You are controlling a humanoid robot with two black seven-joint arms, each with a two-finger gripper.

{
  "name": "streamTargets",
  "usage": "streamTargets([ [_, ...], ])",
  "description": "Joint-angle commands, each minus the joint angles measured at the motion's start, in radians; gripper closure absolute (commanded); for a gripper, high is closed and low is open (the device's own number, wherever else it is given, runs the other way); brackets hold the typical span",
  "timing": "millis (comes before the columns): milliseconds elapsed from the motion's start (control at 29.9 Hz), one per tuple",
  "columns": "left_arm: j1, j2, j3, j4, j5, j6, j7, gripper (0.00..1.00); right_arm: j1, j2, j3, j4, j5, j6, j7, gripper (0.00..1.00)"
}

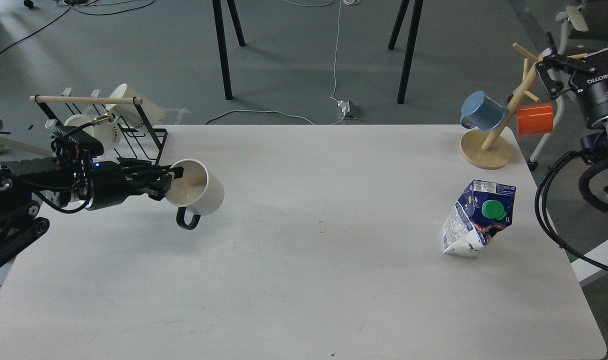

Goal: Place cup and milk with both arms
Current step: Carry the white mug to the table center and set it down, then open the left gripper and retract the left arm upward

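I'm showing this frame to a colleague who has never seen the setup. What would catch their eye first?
Probably the cup, a cream-white mug held tilted above the table's left side, its rim pinched by the left gripper and its black handle hanging down. Next, the dented blue and white milk carton with its green cap, standing alone at the right. Behind it, a wooden mug tree carries a blue cup and an orange cup.
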Motion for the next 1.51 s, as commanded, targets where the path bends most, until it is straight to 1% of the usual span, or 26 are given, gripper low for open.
streamTargets([
  [0,-0.107,-0.145,0.02,-0.029,0.023,-0.136,0.066,0.97,0.078,-0.001,-0.015,-0.011,-0.002,0.0,-0.004,0.01],
  [33,-0.133,-0.202,0.035,-0.028,0.047,-0.162,0.086,0.97,0.101,-0.001,-0.019,-0.017,-0.002,0.0,-0.004,0.01],
  [100,-0.152,-0.278,0.064,-0.026,0.108,-0.196,0.117,0.97,0.141,0.001,-0.035,-0.031,-0.002,0.0,-0.004,0.01],
  [234,-0.158,-0.398,0.135,-0.017,0.244,-0.205,0.155,0.97,0.201,0.006,-0.056,-0.05,-0.002,0.0,-0.002,0.01],
  [368,-0.155,-0.532,0.159,0.084,0.244,-0.207,0.159,0.96,0.21,0.012,-0.061,-0.062,-0.002,0.0,-0.002,0.01],
  [569,-0.178,-0.656,0.187,0.179,0.244,-0.208,0.16,0.95,0.209,0.015,-0.061,-0.062,-0.002,0.0,-0.002,0.01],
  [836,-0.202,-0.762,0.187,0.314,0.244,-0.208,0.172,0.89,0.209,0.016,-0.061,-0.062,-0.002,0.0,-0.002,0.01],
  [870,-0.202,-0.77,0.189,0.325,0.244,-0.208,0.172,0.87,0.209,0.016,-0.061,-0.062,-0.002,0.0,-0.002,0.01],
  [1003,-0.199,-0.773,0.187,0.33,0.244,-0.207,0.171,0.67,0.201,0.013,-0.062,-0.06,-0.002,0.0,-0.002,0.01],
  [1104,-0.199,-0.774,0.184,0.322,0.244,-0.198,0.168,0.45,0.198,0.004,-0.062,-0.057,-0.002,0.0,-0.004,0.01],
  [1171,-0.201,-0.771,0.17,0.319,0.244,-0.196,0.169,0.33,0.195,0.003,-0.062,-0.054,-0.002,0.0,-0.004,0.01],
  [1204,-0.202,-0.77,0.164,0.317,0.244,-0.196,0.171,0.25,0.194,0.001,-0.062,-0.051,-0.002,0.0,-0.005,0.01],
  [1237,-0.205,-0.762,0.152,0.316,0.244,-0.196,0.171,0.22,0.189,0.001,-0.062,-0.05,0.0,0.0,-0.005,0.01],
  [1271,-0.205,-0.757,0.13,0.314,0.228,-0.195,0.169,0.22,0.177,-0.002,-0.062,-0.046,0.0,0.0,-0.005,0.01],
  [1338,-0.207,-0.738,0.075,0.314,0.129,-0.193,0.169,0.19,0.145,-0.016,-0.059,-0.031,0.001,0.0,-0.005,0.01],
  [1438,-0.208,-0.685,-0.05,0.313,-0.046,-0.169,0.157,0.17,0.07,-0.071,-0.047,0.041,0.005,0.0,-0.005,0.01],
  [1472,-0.207,-0.675,-0.099,0.311,-0.119,-0.147,0.159,0.13,0.034,-0.086,-0.042,0.068,0.008,0.0,-0.005,0.01],
])
